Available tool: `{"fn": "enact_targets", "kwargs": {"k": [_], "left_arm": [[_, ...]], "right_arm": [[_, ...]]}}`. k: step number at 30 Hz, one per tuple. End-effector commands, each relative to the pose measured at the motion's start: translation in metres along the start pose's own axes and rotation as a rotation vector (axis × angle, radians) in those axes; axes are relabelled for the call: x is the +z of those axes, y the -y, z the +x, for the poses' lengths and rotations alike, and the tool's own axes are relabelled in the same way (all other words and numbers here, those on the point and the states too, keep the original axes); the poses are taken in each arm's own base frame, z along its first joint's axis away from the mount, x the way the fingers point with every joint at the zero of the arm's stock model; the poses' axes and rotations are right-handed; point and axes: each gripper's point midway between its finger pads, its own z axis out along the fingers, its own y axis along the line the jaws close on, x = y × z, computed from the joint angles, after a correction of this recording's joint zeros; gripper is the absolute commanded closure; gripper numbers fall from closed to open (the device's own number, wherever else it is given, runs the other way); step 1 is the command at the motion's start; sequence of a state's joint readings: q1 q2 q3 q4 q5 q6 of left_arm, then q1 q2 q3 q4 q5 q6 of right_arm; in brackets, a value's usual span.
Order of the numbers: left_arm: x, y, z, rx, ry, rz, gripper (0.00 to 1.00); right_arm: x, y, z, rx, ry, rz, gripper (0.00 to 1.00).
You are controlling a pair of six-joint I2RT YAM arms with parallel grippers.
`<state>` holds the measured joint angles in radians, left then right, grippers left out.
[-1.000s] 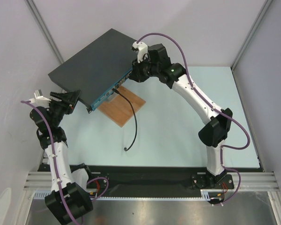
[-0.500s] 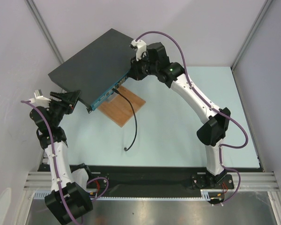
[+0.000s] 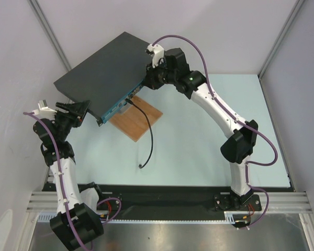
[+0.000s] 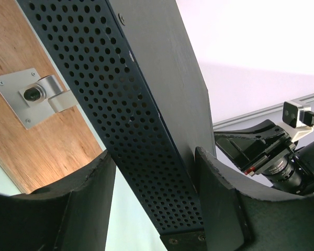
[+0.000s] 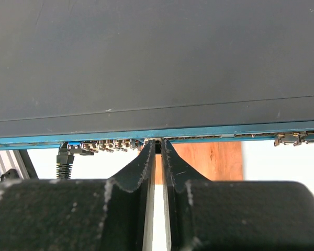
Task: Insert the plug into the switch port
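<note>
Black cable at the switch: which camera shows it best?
Top external: the thin black cable shows whole, from the teal front of the flat dark grey switch across the brown wooden board to its loose end. The right wrist view shows only its plug end; the left wrist view, none.

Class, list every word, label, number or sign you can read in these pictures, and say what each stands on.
None can be read.
The switch has a plain dark top.
Any marks on its teal front face by the sockets are too small and blurred.
The wooden board and its metal plate show no writing.
</note>
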<state>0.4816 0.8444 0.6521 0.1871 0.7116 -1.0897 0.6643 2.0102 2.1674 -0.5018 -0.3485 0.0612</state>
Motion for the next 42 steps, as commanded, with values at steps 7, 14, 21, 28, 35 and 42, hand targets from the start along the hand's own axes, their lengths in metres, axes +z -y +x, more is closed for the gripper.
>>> {"fn": "enact_targets", "kwargs": {"k": [7, 14, 21, 28, 35, 42], "left_arm": [[0.001, 0.016, 0.011, 0.159, -0.065, 0.076, 1.0], [0.001, 0.019, 0.01, 0.171, -0.065, 0.078, 1.0], [0.001, 0.018, 0.009, 0.171, -0.06, 0.078, 0.99], [0.001, 0.018, 0.01, 0.172, -0.062, 0.078, 1.0], [0.001, 0.017, 0.01, 0.172, -0.063, 0.077, 1.0], [0.001, 0.016, 0.01, 0.173, -0.062, 0.075, 1.0]], "right_arm": [[-0.021, 0.003, -0.042, -0.033, 0.11, -0.024, 0.77], [-0.04, -0.007, -0.038, -0.114, 0.062, -0.075, 0.65], [-0.032, -0.005, -0.021, -0.171, 0.016, -0.052, 0.67], [-0.021, -0.003, -0.02, -0.175, 0.017, -0.019, 0.71], [-0.013, -0.003, -0.017, -0.174, 0.015, -0.012, 0.73], [-0.008, -0.002, -0.015, -0.171, 0.013, -0.009, 0.75]]}}
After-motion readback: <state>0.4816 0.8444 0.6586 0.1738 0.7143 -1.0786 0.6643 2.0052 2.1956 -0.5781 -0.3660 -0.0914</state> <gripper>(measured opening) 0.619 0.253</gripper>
